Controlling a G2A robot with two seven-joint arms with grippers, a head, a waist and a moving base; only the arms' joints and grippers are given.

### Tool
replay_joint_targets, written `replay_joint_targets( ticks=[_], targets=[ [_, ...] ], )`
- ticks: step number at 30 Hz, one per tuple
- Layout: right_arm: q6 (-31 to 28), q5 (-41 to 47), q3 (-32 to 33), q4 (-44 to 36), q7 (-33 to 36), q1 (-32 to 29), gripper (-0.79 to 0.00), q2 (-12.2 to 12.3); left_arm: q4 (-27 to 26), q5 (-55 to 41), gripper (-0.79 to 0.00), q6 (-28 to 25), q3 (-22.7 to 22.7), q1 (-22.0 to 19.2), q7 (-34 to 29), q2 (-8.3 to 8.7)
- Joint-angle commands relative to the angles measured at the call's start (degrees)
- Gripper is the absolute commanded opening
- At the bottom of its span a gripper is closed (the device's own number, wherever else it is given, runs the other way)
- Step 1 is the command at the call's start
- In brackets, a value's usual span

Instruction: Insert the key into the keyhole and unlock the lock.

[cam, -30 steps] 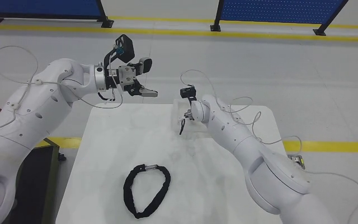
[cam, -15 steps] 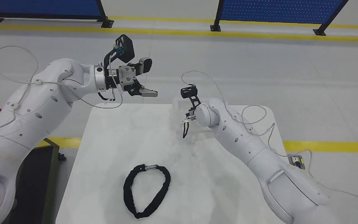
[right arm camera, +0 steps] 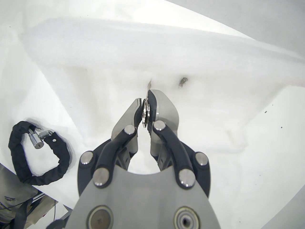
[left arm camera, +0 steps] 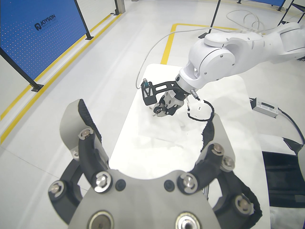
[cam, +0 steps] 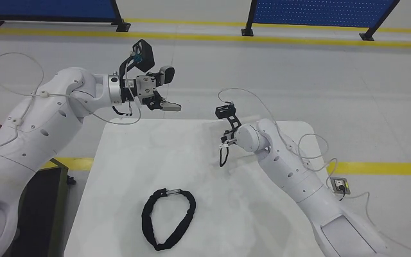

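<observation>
A white table (cam: 128, 167) stands on a pale grey floor with yellow lines (cam: 192, 35), and blue panels (cam: 58, 8) on black feet close the far side of the room. The right gripper (right arm camera: 143, 103) hangs over the far middle of the table, a little to the right, with its fingers turned down to the surface. Its two fingers are pressed together on the round head of the key (right arm camera: 145, 116). The thin blade comes out past the fingertips in line with them, so the long axis of the key points down at the table top; whether the tip touches the table I cannot tell. The left gripper (cam: 171, 106) is in the air at the far left edge of the table, its fingers wide apart with nothing between them. The lock (cam: 150, 221), a black covered loop, lies flat near the near edge, left of the middle and well apart from the key. Its silver cylinder (cam: 169, 191) sits on the far side of the loop, with the long axis about left to right.
</observation>
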Motion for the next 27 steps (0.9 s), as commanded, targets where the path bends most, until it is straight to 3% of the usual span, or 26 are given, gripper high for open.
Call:
replay_joint_targets(
  ticks=[1,18,27],
  targets=[
    [-0.03,0.03,-0.02,0.01,-0.02,0.02,-0.785,-0.01,0.00,0.00,0.000,0.00,0.00,0.00,0.00,0.00],
    [0.22,-0.08,0.15,0.66,-0.61,-0.71,-0.785,-0.01,0.00,0.00,0.000,0.00,0.00,0.00,0.00,0.00],
    [2.87,0.81,-0.76,5.72,4.55,1.51,-0.785,-1.12,0.00,0.00,0.000,0.00,0.00,0.00,0.00,0.00]
  ],
)
